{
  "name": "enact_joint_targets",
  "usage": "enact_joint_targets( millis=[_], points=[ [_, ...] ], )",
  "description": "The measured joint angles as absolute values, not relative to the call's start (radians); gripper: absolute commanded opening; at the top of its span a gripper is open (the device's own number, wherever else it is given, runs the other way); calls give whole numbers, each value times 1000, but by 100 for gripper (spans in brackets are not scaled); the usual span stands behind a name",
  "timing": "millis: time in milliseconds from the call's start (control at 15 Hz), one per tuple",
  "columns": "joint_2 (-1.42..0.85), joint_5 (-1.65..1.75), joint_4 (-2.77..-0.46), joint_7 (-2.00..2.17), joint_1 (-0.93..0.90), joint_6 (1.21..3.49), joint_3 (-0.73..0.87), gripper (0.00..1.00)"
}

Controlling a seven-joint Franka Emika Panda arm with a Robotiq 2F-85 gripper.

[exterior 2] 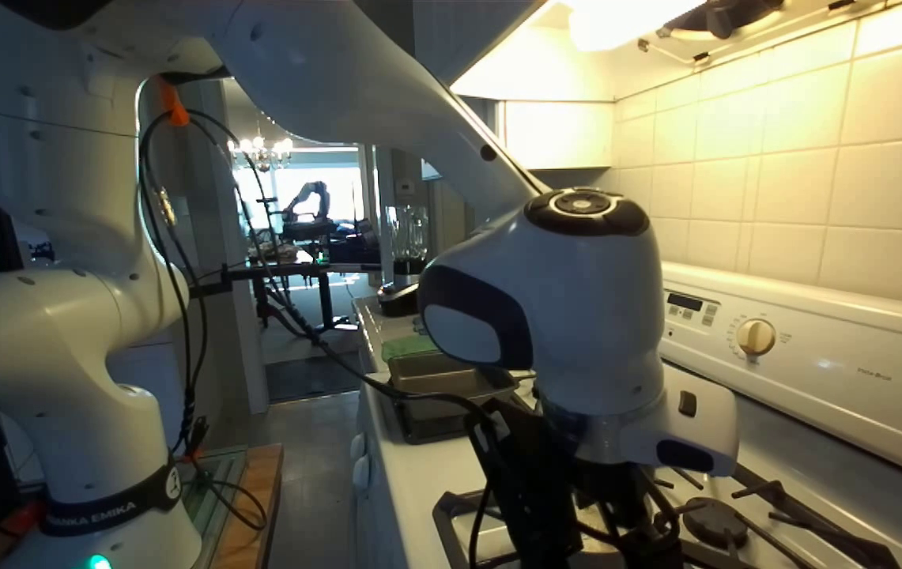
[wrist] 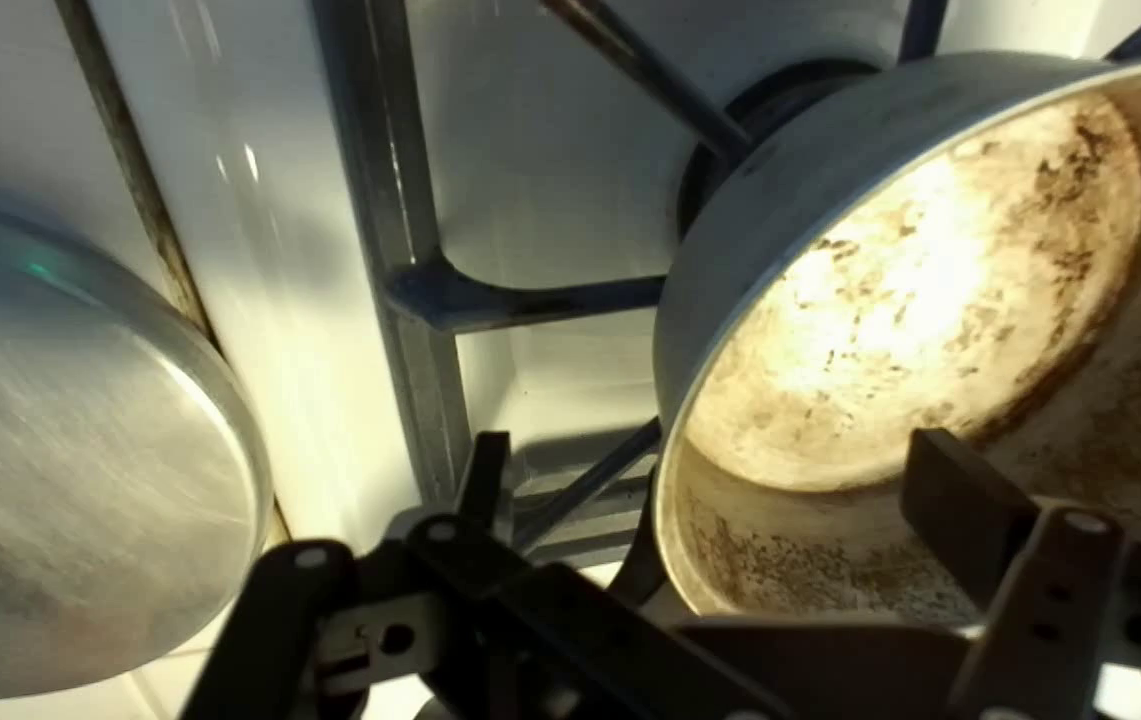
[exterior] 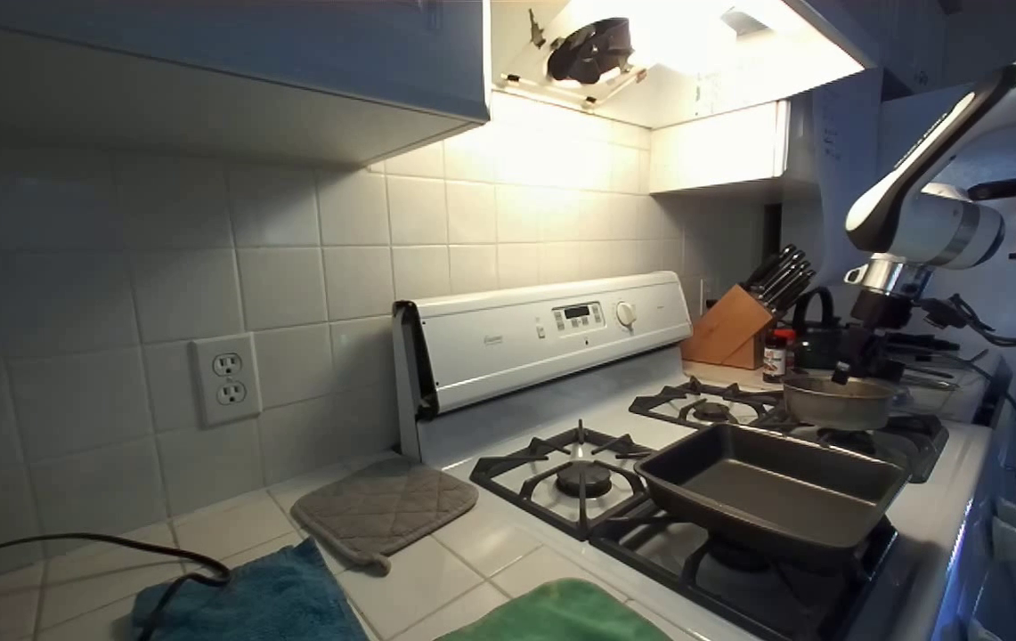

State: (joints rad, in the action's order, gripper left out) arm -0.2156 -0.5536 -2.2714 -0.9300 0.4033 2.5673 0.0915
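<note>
Wrist view: end effector [wrist: 710, 462] spread wide, prolly to straddle the left edge of the pot [wrist: 910, 330] on the grate [wrist: 560, 302]

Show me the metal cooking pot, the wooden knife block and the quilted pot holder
Metal cooking pot [wrist: 915, 330], in the wrist view: on its inside bottom.
Wooden knife block [exterior: 728, 331], in an exterior view: on its side face.
Quilted pot holder [exterior: 386, 507], in an exterior view: middle of its top face.
</note>
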Motion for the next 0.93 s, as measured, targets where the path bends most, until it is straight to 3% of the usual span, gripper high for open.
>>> enact_joint_targets(
  millis=[400,933],
  points=[
    [-169,-519,-2255,-705,360,2542,122,100],
    [-166,-209,-2206,-171,226,2480,148,100]
  ],
)
